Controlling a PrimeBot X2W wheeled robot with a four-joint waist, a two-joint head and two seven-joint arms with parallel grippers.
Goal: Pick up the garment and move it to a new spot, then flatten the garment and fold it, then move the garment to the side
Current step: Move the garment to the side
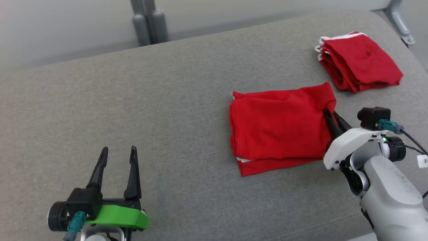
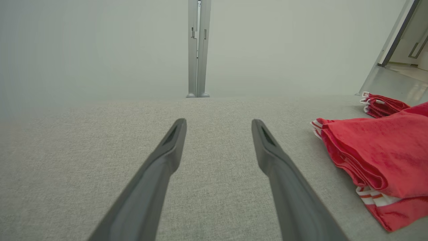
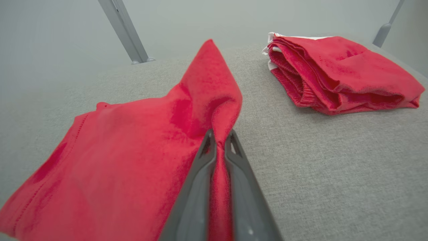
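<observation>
Right of centre on the grey counter (image 1: 167,100): folded red garment (image 1: 281,130), lying in flat layers, white-striped hem peeking out along the near edge. Pinched at its right edge by the right gripper (image 1: 330,113), fingers (image 3: 200,174) clenched on a ridge of cloth raised in a peak above the rest. Gripped at the edge, probably, so as to drag or lift the whole fold sideways without opening the layers. Looks like the last step: folding done, shift to the side not yet made.

Farther right and farther back, only a small gap from the garment: pile of folded red cloth (image 1: 359,62), white trim at its far left corner, likely marking the spot for finished pieces.

Near left, well clear of the garment: left gripper (image 1: 119,149), fingers spread wide and grasping nothing, held low over bare counter, seemingly parked out of the way.

Worth watching: single pinch point at one edge, hence a risk of lower layers lagging and splaying under the pull.
</observation>
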